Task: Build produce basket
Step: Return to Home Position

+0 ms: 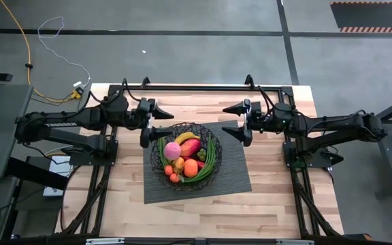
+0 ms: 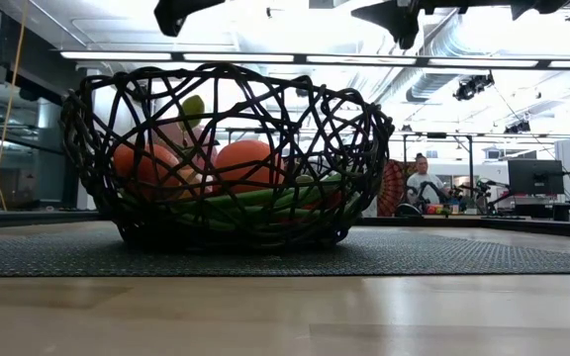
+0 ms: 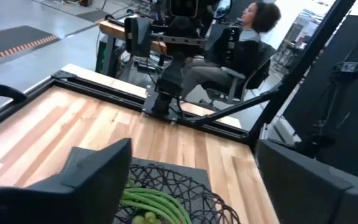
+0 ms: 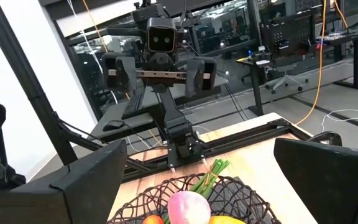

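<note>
Overhead view: basket [image 1: 156, 155] on a dark ribbed mat [image 1: 231, 178] at mid-counter [image 1: 278, 204], holding the produce [image 1: 180, 162] (pink ball [image 1: 173, 150], banana [image 1: 186, 137], mango [image 1: 190, 148], orange [image 1: 190, 168], green beans [image 1: 213, 156] curving along one side). Above the basket's far edge, toward the left arm, the left claw [image 1: 156, 121] hangs with fingers spread wide and empty. The right claw [image 1: 233, 121] hangs over the mat's far corner on the right arm's side, likewise spread and empty. Neither touches the basket.

Low view: the basket's lattice wall fills the foreground, partly screening oranges and beans inside. Dark fingertips [image 2: 178, 14] cross the top edge (which arm owns which cannot be told here). A distant person [image 2: 424, 183] sits in the room behind.

Left wrist view: two wide-set fingers frame the basket rim and beans; beyond stands the right arm's base [image 3: 166, 93], with a seated person [image 3: 241, 46] behind it.

Right wrist view: parted fingers frame the pink ball and bean stems; the left arm's base [image 4: 179, 140] stands opposite.
</note>
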Robot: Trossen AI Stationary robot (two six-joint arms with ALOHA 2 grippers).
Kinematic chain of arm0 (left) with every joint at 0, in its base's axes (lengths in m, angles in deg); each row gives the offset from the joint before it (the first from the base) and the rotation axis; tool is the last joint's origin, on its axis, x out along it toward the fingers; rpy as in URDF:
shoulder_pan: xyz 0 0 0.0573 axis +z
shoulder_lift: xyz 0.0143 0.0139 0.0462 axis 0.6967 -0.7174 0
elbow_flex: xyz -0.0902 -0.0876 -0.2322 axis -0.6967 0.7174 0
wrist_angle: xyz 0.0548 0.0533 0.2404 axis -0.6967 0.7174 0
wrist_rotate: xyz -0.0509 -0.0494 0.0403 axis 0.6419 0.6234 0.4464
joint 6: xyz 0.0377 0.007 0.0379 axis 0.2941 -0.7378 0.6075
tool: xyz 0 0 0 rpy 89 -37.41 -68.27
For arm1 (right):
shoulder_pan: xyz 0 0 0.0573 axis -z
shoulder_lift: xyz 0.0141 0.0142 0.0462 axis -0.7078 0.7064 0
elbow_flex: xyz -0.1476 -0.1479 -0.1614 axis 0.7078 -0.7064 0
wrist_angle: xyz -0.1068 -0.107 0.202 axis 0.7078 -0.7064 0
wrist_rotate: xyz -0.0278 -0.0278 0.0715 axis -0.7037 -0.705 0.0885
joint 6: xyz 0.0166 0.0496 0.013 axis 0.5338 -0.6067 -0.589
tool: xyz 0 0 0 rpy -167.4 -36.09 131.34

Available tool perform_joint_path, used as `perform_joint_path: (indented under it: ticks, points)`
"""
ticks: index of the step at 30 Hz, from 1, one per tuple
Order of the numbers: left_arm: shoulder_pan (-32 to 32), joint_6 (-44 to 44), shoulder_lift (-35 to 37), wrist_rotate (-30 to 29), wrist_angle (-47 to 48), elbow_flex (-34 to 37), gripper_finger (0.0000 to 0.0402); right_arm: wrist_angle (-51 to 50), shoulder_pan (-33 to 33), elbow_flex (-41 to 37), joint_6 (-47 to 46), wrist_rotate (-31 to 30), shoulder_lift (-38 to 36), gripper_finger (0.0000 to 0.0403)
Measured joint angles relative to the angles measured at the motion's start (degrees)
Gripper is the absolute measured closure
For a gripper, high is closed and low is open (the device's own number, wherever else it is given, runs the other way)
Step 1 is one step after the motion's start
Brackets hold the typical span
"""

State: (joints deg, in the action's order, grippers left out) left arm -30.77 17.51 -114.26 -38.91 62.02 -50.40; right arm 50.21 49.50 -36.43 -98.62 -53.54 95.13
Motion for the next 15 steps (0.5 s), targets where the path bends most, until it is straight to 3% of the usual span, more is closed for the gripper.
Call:
perform_joint_path:
  ticks: [4, 11, 15]
  points:
    - [-1.34, 0.05, 0.40, -0.07, -0.10, -0.04, 0.0155, 0.00, 0.00, 0.00, 0.00, 0.00, 0.00, 0.0013]
    - [-2.16, 3.91, 5.95, -3.89, 5.02, 2.27, 0.0377, -0.02, 0.00, 0.00, 0.00, 0.01, 0.00, 0.0013]
    - [-1.95, 3.34, 13.10, -4.42, 0.85, 8.75, 0.0380, -0.02, 0.00, 0.00, -0.03, 0.02, 0.00, 0.0013]
